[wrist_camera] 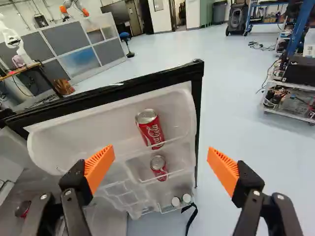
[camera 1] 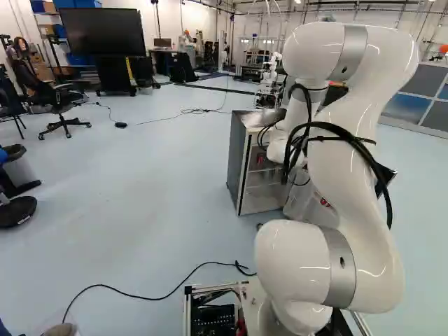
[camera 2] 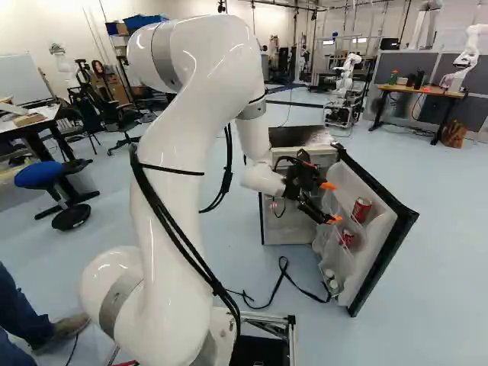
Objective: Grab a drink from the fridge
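Right base view: and here's the arm [camera 2: 179, 152], rising left of the middle and reaching in to the open fridge [camera 2: 293, 137] at the centre of the frame! The black gripper [camera 2: 330, 203] is near the inner side of the door [camera 2: 375, 255], which swings out right of centre. The drinks? One red can [camera 2: 362, 208] stands on the door's upper shelf, right of centre in the frame; a second red can [camera 2: 348, 238] sits on the shelf below it. Lower again, white-capped bottles [camera 2: 332, 280], and a black strap [camera 2: 276, 286] trails over the floor. Over to the wrist view: the pincer is wide, orange pads [wrist_camera: 100, 164] well apart, and both cans are ahead, framed between them! Left base view now: a big black screen [camera 1: 101, 31] at upper left, an office chair [camera 1: 61, 105] just below it.
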Available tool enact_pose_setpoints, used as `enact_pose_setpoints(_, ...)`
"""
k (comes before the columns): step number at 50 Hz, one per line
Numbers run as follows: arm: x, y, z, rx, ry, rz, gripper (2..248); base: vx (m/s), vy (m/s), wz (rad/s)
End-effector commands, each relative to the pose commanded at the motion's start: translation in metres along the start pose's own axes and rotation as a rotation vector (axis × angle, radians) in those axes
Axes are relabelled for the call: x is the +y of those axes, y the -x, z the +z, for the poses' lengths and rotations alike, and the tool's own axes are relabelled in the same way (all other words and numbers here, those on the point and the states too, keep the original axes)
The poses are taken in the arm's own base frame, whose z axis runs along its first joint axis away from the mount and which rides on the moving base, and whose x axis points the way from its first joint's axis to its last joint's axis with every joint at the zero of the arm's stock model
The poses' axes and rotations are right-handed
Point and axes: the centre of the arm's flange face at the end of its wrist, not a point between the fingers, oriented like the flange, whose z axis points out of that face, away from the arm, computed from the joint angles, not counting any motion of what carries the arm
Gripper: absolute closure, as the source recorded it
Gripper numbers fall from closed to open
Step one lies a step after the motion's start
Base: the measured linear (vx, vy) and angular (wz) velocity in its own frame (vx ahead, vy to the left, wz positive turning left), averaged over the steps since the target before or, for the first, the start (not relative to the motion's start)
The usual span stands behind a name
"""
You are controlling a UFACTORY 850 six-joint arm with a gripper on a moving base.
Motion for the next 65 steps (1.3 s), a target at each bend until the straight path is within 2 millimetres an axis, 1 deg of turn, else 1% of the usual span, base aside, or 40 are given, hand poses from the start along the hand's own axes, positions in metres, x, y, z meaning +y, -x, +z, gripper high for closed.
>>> enact_pose_setpoints(15, -0.022, -0.016, 0.008, 0.02, -0.011, 0.054, 3, 0.0, 0.0, 0.0)
enact_pose_setpoints(30, -0.043, -0.019, 0.025, 0.035, -0.01, 0.089, 3, 0.0, 0.0, 0.0)
enact_pose_setpoints(44, -0.063, -0.02, 0.046, 0.051, -0.003, 0.125, 3, 0.0, 0.0, 0.0)
enact_pose_setpoints(65, -0.09, -0.024, 0.088, 0.082, 0.015, 0.187, 3, 0.0, 0.0, 0.0)
